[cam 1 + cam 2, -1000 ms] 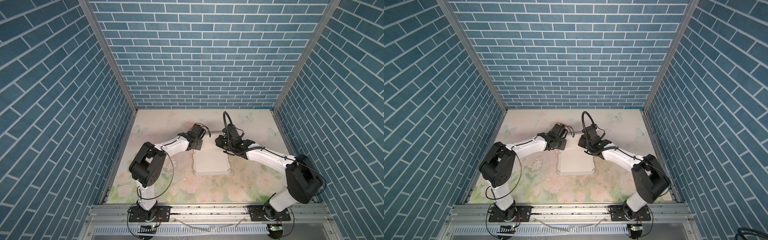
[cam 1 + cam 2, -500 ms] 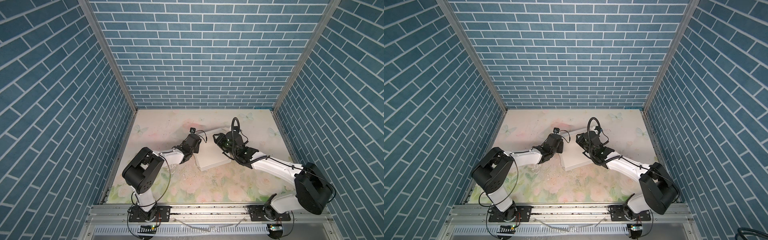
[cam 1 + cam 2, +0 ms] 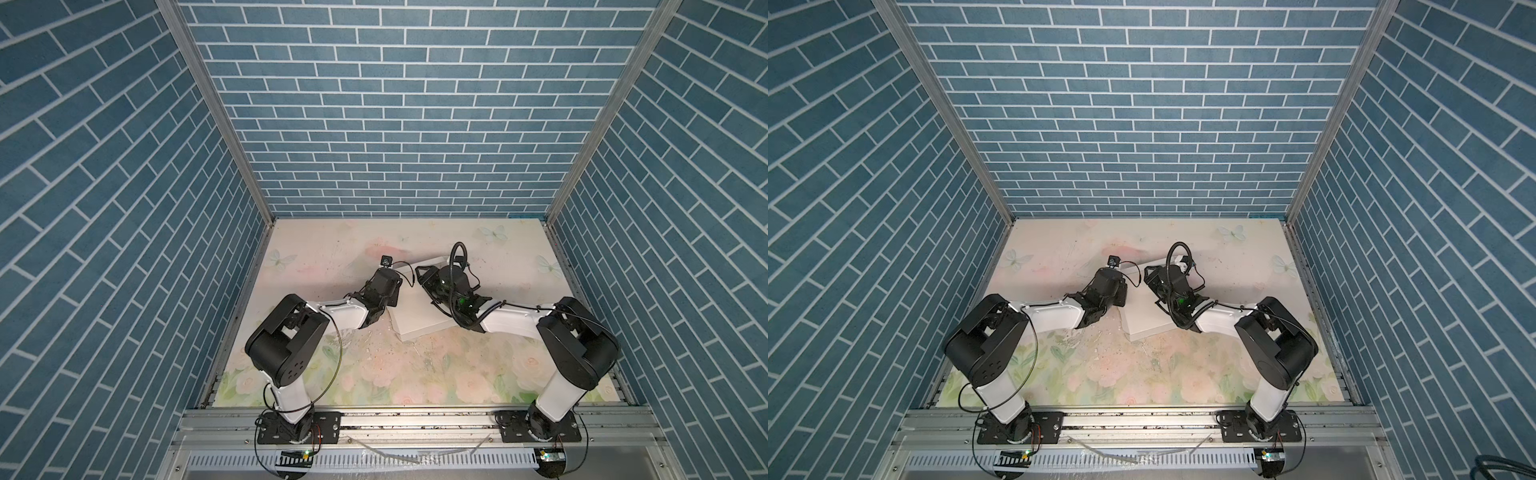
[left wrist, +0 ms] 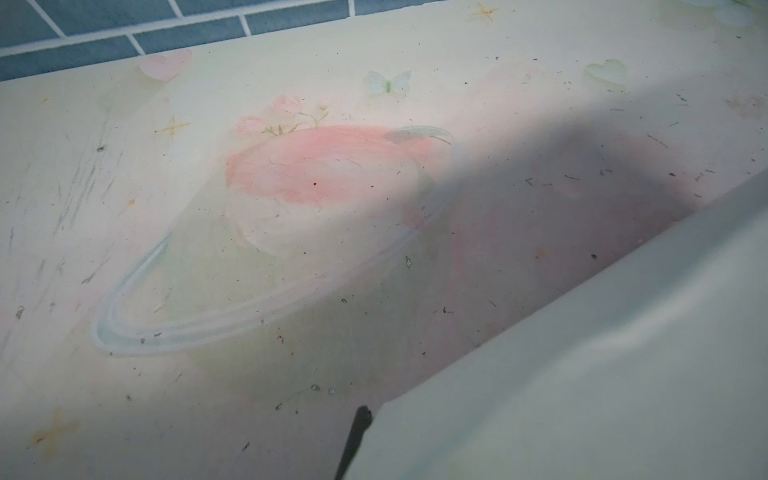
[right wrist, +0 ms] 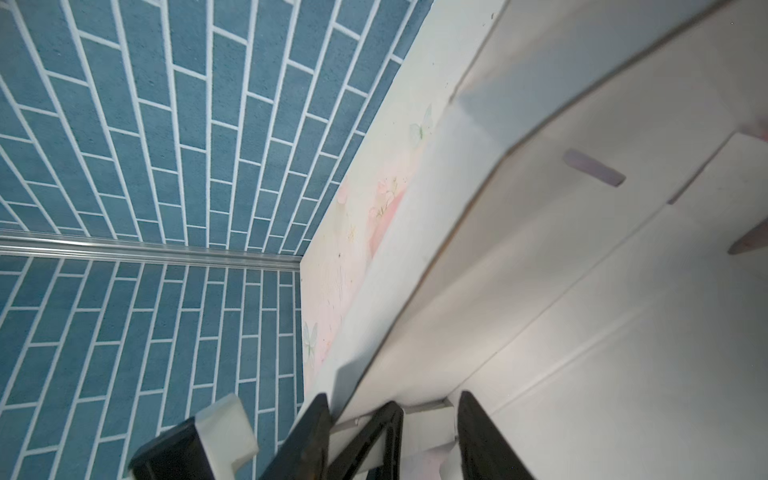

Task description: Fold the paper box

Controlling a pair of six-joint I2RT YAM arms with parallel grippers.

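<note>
— One item under review: the paper box [image 3: 415,322], white card, lying skewed near the middle of the desk [image 3: 374,374]. Both top views confirm the position. It is partly formed, with the base flat on the desk.

— Which step is in hand?

— In my judgement, the raising of a wall. The right wrist view shows one side panel [image 5: 432,195] standing up off the base. A small slot [image 5: 594,168] is cut in the floor just inside it. The right claw [image 5: 390,397] straddles that panel's edge. Its jaws are part-way apart, one finger on each side, and I see no squeeze on the card.

— And the left?

— The left claw [image 3: 390,297] sits at the edge of the box on its own arm's side, jaws closed. I cannot tell whether any card is nipped between them. Its wrist view gives only the box's outer wall and bare desk.

— What does the next move call for?

— This is opinion only. The right claw needs to close on the panel, or press it inward, until it stands square and any tab meets the slot. The left should brace the box against sliding, since card this thin looks likely to bow and skid under a push. The remaining flaps appear outstanding.
</note>
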